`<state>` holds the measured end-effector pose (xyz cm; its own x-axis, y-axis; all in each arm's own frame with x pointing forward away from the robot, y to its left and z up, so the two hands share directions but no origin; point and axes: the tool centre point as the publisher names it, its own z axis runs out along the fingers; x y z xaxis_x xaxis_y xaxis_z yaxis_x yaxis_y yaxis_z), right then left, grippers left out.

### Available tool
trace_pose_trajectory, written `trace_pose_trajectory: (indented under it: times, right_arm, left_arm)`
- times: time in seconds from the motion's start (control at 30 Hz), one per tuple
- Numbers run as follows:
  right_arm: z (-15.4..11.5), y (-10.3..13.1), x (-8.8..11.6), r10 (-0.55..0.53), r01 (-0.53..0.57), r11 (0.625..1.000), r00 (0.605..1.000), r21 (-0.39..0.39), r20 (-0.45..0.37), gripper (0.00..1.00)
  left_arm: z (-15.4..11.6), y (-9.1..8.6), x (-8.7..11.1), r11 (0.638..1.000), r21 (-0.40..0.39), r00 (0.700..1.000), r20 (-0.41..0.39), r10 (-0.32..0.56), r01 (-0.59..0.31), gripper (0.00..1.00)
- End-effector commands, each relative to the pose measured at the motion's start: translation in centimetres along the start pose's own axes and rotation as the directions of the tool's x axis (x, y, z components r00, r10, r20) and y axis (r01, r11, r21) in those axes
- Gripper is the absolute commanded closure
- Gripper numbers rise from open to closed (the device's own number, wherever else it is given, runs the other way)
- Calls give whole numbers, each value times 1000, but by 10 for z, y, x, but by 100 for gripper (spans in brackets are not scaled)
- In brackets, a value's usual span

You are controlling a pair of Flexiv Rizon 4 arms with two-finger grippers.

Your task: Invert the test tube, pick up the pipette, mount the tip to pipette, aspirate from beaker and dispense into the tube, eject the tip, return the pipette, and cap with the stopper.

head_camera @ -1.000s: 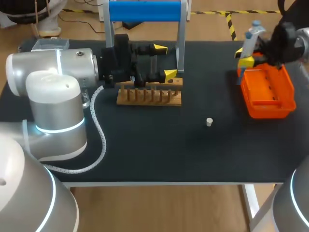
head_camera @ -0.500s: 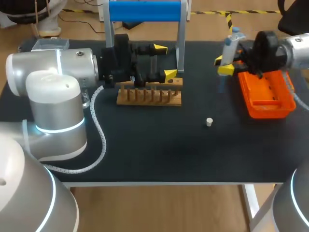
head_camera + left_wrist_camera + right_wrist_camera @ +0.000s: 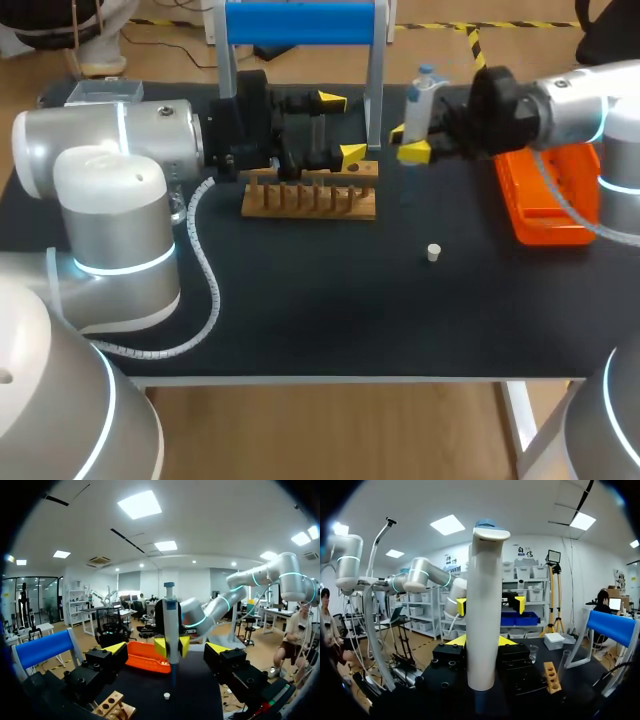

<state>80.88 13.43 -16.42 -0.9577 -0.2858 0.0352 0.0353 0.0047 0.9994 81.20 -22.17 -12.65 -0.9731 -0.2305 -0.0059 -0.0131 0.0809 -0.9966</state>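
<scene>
Since a second ago my right arm has swung inward from over the orange tray [image 3: 556,205], carrying the pipette [image 3: 424,92] with it, so it now hangs over the table [image 3: 300,300] between the tray and the right post of the blue-topped frame [image 3: 300,22]. Left arm hasn't budged at all over the same stretch. Right end effector [image 3: 408,142] is clamped on the pipette's body from both sides, yellow tips hugging it, and the pipette is pretty much upright with the plunger end up. Can't really tell if anything is mounted on its lower end. Left end effector [image 3: 342,126] sits just behind the wooden rack [image 3: 310,197], lying sideways, with its fingers spread wide; my left wrist view shows nothing gripped between them. From that view the pipette sits straight ahead, lined up with the gap between my fingers but well out past them. The little white stopper [image 3: 433,252] lies on its own on the table, nearer the front edge than the pipette, apart from both rack and tray. In the right wrist view a clear test tube [image 3: 564,664] stands upright right by the rack.
</scene>
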Motion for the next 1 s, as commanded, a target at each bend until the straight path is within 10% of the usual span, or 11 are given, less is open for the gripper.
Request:
trace_pose_trajectory:
  times: [0.03, 1.0]
  right_arm:
    - [18, -4, -9, 5, -5, 1000, 1000, 0, -12, 100]
    - [73, -9, -18, -16, 16, 1000, 999, -20, -43, 100]
  left_arm:
    - [1, 1, 1, 1000, 2, 1000, 4, 1, -1, 0]
    - [1, 1, 1, 1000, 2, 1000, 4, 1, -1, 0]
